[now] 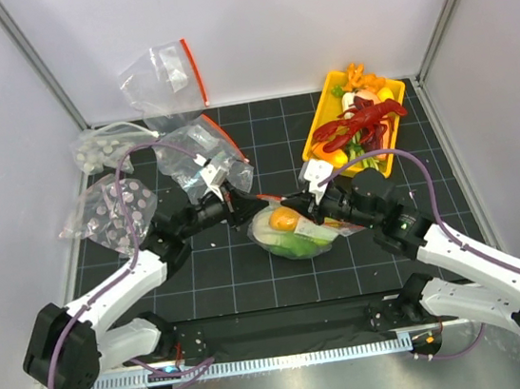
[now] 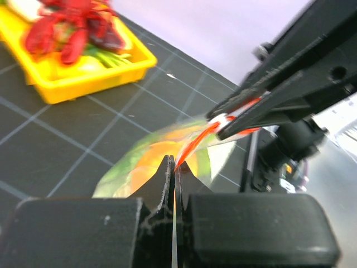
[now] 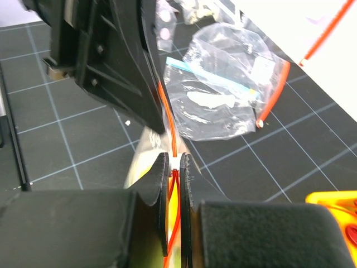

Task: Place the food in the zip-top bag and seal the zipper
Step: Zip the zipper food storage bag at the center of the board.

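The zip-top bag [image 1: 296,235] hangs from both grippers over the table's middle with the food inside: green lettuce [image 1: 297,245] and a yellow-orange piece [image 1: 285,218]. Its red-orange zipper [image 1: 275,199] is stretched between both grippers. My left gripper [image 1: 239,200] is shut on the zipper's left end; the left wrist view shows the strip [image 2: 192,146] running out of its shut fingertips [image 2: 174,165] to the right gripper [image 2: 226,120]. My right gripper [image 1: 316,208] is shut on the zipper's right part, with the strip [image 3: 169,120] and a white bit pinched between its tips [image 3: 174,160].
A yellow tray [image 1: 325,111] with a red lobster [image 1: 358,124] and other toy food stands at the back right. Clear bags with white parts [image 1: 200,160] [image 1: 161,76] and dotted pouches [image 1: 109,211] lie at the back left. One clear bag [image 3: 223,95] lies close behind the grippers.
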`<act>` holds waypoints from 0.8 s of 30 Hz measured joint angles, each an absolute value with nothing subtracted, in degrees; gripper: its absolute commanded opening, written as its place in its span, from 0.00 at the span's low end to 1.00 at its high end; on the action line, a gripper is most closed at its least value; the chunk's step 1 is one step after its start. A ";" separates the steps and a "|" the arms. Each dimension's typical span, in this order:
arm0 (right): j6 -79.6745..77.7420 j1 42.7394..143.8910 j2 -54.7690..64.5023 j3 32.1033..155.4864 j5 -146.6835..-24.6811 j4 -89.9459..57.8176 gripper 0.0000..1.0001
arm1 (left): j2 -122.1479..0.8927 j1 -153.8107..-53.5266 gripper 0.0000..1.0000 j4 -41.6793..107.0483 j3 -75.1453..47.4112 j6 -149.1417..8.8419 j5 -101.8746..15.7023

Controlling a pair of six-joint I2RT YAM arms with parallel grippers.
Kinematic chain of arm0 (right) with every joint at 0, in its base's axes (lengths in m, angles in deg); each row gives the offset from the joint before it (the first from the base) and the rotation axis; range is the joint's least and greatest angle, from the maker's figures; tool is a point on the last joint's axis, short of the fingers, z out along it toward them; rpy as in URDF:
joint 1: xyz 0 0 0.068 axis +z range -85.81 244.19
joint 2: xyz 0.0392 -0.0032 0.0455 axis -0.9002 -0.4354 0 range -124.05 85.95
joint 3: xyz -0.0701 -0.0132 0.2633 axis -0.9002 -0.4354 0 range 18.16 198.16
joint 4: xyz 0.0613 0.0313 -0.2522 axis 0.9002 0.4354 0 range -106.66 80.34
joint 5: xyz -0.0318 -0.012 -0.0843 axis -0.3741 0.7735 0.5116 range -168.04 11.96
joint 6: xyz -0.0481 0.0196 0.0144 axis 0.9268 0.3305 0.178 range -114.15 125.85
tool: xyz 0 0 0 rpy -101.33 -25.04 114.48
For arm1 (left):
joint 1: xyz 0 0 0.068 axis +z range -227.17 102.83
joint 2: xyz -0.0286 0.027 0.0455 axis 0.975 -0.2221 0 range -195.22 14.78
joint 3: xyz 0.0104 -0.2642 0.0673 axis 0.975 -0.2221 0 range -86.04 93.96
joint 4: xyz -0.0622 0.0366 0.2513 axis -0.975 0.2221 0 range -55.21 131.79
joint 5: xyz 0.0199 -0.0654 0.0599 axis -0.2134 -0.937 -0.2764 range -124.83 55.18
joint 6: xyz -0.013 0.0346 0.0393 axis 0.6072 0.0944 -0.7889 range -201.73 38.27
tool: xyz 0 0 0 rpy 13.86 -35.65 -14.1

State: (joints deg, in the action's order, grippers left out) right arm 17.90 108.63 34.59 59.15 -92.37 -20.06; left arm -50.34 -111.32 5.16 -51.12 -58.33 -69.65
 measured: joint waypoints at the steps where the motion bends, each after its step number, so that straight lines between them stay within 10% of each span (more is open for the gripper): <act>1: 17.88 108.63 34.59 59.15 -91.76 -19.88 0.01 | -49.71 -110.97 0.00 5.55 -51.36 -58.24 -68.36; 24: 17.64 108.59 34.59 59.15 -85.02 -16.15 0.01 | -38.08 -107.50 0.00 23.00 -54.14 -51.82 -26.71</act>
State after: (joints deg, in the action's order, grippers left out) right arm 17.64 108.59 34.59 59.15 -85.02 -16.15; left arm -38.08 -107.50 23.00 -54.14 -51.82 -26.71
